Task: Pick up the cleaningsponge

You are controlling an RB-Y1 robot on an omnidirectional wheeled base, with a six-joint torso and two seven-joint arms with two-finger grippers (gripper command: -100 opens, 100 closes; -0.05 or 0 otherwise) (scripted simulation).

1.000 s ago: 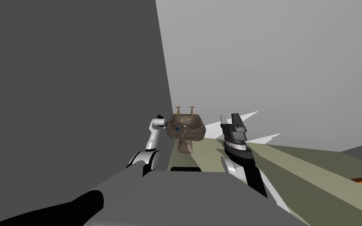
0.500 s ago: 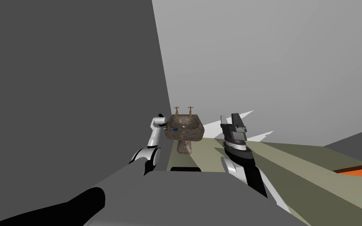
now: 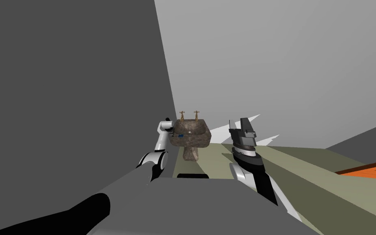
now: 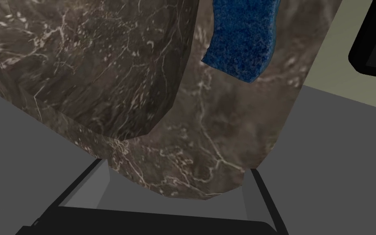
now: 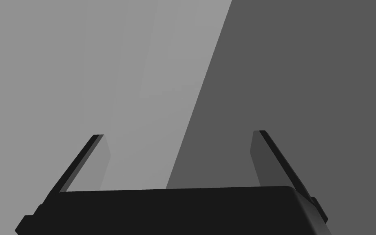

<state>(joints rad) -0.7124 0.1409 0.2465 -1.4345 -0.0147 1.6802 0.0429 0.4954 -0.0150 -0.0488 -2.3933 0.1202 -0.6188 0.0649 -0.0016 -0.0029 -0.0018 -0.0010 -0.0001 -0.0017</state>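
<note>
Left gripper (image 4: 178, 167) spread, at sink (image 4: 101, 81) rim. Sponge (image 4: 240, 41) ahead at 1 o'clock, apart from fingers. Left arm nearer. Right gripper (image 5: 179, 134) spread, at sink's 3 o'clock.

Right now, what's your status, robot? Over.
Left gripper open at sink rim. Right gripper open, raised aside. Blue sponge on rim beyond left gripper, not gripped. Rim in the way.
</note>
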